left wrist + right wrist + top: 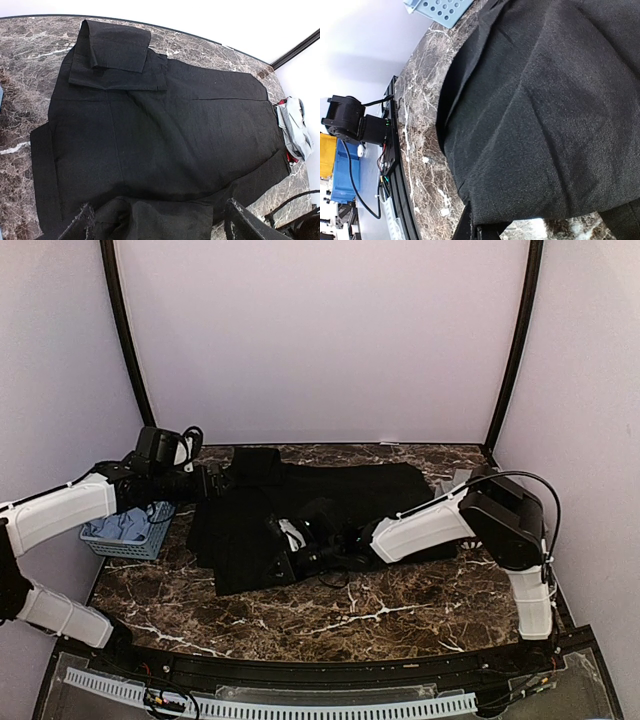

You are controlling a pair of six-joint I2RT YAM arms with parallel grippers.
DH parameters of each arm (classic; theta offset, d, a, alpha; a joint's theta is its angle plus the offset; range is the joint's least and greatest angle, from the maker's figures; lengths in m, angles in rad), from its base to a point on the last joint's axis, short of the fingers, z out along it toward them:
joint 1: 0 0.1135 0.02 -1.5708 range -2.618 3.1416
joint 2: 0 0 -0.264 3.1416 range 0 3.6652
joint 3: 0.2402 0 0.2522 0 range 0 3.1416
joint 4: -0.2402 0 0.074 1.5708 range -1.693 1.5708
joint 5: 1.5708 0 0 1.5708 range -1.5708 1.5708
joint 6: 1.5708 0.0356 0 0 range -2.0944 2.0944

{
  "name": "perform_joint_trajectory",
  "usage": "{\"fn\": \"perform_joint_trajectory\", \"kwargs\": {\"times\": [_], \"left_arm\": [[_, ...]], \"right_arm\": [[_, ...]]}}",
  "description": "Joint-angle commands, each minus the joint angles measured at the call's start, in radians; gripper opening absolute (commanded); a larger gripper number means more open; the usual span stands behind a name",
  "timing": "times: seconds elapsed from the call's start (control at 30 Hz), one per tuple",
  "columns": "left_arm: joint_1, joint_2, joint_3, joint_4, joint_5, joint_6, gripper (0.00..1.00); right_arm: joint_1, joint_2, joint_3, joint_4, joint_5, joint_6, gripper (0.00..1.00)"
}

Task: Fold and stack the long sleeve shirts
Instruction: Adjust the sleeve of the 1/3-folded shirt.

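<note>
A large black long sleeve shirt [330, 505] lies spread over the middle of the marble table, one sleeve folded across its far left corner [112, 52]. My left gripper [215, 483] hovers at the shirt's left edge. It is open, with its fingers [80, 225] wide apart above the black cloth [160, 130] and nothing between them. My right gripper [287, 552] rests low on the shirt's near left part, shut on the edge of the black cloth [530, 125] where the hem runs into the gripper [481, 234]. A grey shirt with red edging [294, 131] lies bunched at the far right [455, 483].
A light-blue lattice basket [130, 530] holding blue cloth sits at the table's left edge under my left arm, and its corner [440, 9] shows in the right wrist view. Bare marble [350, 615] runs along the near edge. Dark frame posts [515, 340] stand at the back corners.
</note>
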Motion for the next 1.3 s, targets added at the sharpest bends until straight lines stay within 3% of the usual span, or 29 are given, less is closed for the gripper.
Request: {"fn": "perform_joint_trajectory", "kwargs": {"times": [0.0,0.2,0.43,0.67,0.9,1.27], "left_arm": [[0.007,-0.101,-0.044,-0.01,0.0,0.023,0.88],[0.007,-0.187,-0.153,0.035,0.127,-0.024,0.89],[0.007,-0.374,-0.313,0.05,0.214,-0.117,0.89],[0.006,-0.533,-0.508,0.165,0.291,-0.197,0.89],[0.005,-0.583,-0.558,0.195,0.294,-0.19,0.89],[0.003,-0.5,-0.562,0.246,0.245,-0.194,0.89]], "right_arm": [[-0.002,-0.084,0.028,0.041,-0.012,0.05,0.0],[-0.054,-0.136,0.088,0.015,-0.083,0.163,0.0],[-0.129,-0.112,0.071,0.22,-0.236,0.381,0.0],[-0.18,-0.018,0.074,0.37,-0.27,0.544,0.0],[-0.263,0.097,0.103,0.419,-0.239,0.624,0.0],[-0.364,0.202,0.165,0.512,-0.205,0.687,0.22]]}}
